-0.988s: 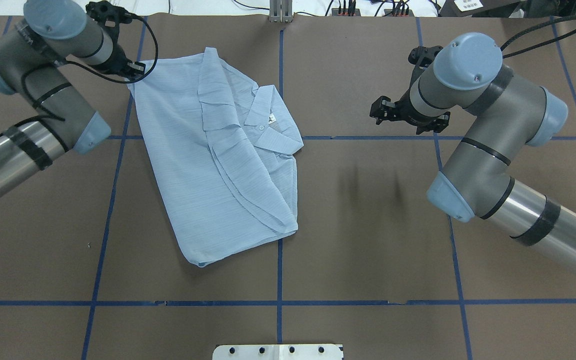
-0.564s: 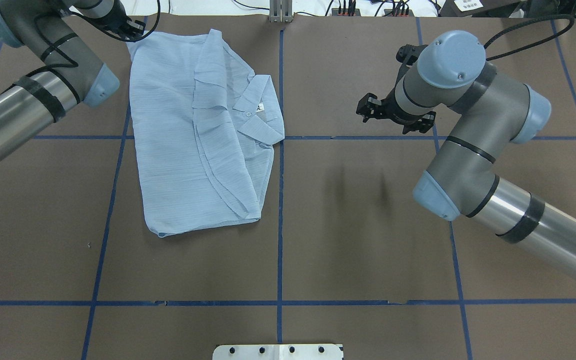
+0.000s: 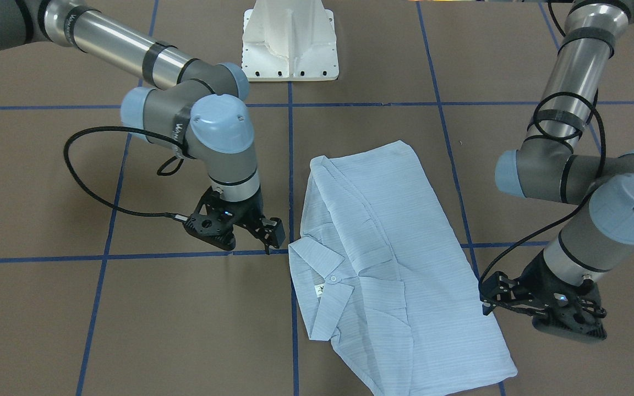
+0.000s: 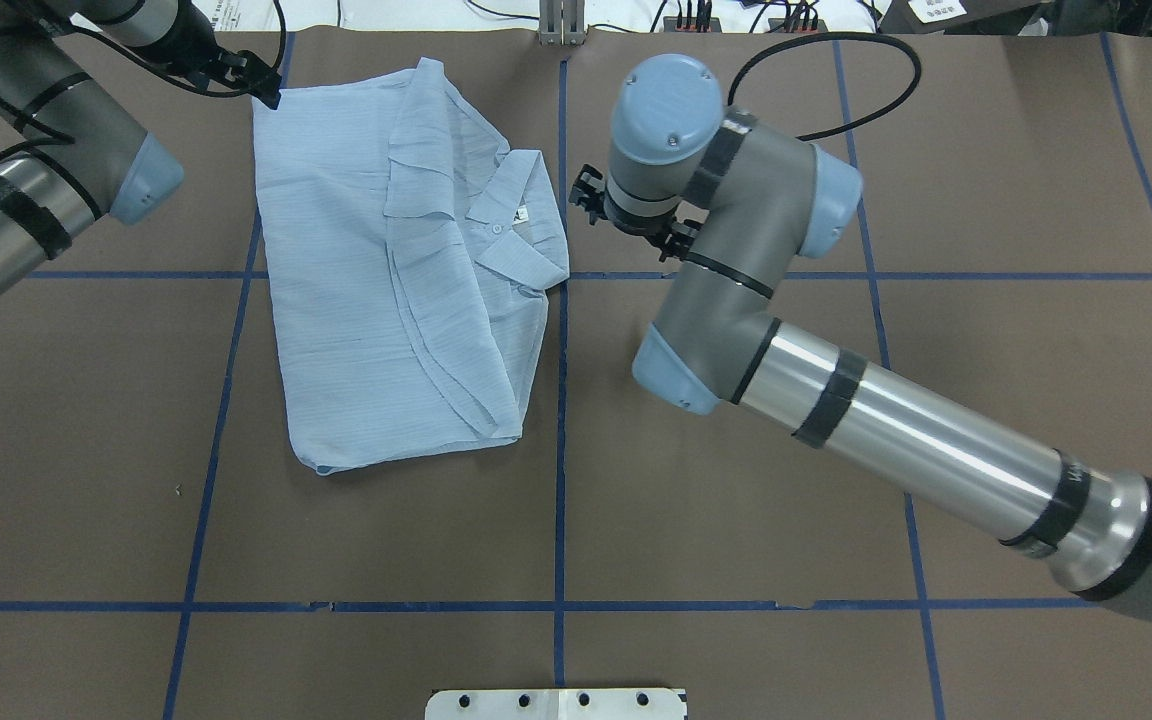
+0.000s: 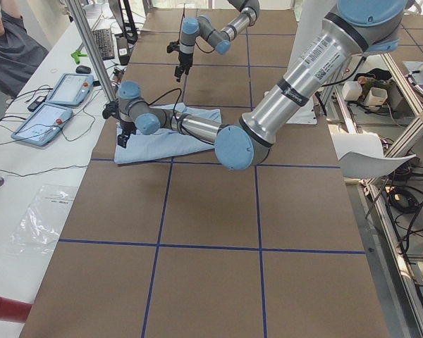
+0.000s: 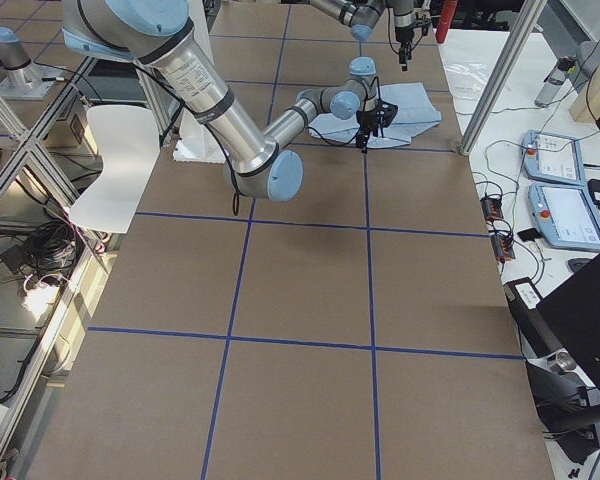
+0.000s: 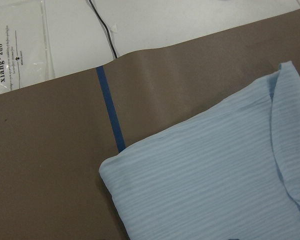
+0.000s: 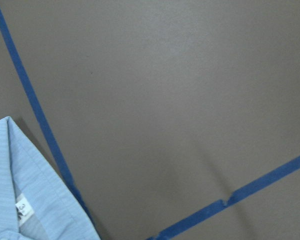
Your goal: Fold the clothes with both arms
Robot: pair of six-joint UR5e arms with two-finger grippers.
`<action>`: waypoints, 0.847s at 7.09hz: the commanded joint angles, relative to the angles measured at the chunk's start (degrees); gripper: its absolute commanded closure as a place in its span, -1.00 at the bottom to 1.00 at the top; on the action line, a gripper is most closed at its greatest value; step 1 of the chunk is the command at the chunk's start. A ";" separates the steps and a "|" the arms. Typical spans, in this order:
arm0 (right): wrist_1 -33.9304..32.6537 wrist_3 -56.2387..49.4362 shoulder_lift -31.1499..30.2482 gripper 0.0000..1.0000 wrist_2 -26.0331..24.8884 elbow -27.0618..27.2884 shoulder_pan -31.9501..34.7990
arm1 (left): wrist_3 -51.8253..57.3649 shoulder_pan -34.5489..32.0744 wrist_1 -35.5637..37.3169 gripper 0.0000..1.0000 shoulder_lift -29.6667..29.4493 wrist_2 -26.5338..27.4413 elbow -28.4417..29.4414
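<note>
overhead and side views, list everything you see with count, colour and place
shirt: one, light blue, folded flat on the table
table: one, brown cover
tape lines: several, blue, a grid across the table
pedestal base: one, white, at the table's robot edge
control pendants: two, pale grey, on the white bench beyond the table
plastic bag: one, clear, same bench
person: one, grey top, by that bench
left arm: one, grey and silver, at the shirt's outer side
right arm: one, grey and silver, beside the collar
left end effector: one, black, at the shirt's edge
right end effector: one, black, over bare table by the collar
</note>
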 commanded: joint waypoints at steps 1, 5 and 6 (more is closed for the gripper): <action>0.37 6.36 5.94 -0.94 -5.33 -7.10 -3.15 | -0.15 0.13 0.02 -1.00 0.36 -0.12 -0.87; 6.43 6.38 6.82 -0.66 -10.37 -12.02 -6.50 | -0.24 0.22 0.01 -1.00 1.24 -0.20 -1.66; 6.43 6.38 6.82 -0.63 -10.46 -12.11 -7.03 | -0.15 0.30 0.01 -1.00 1.77 -0.20 -2.01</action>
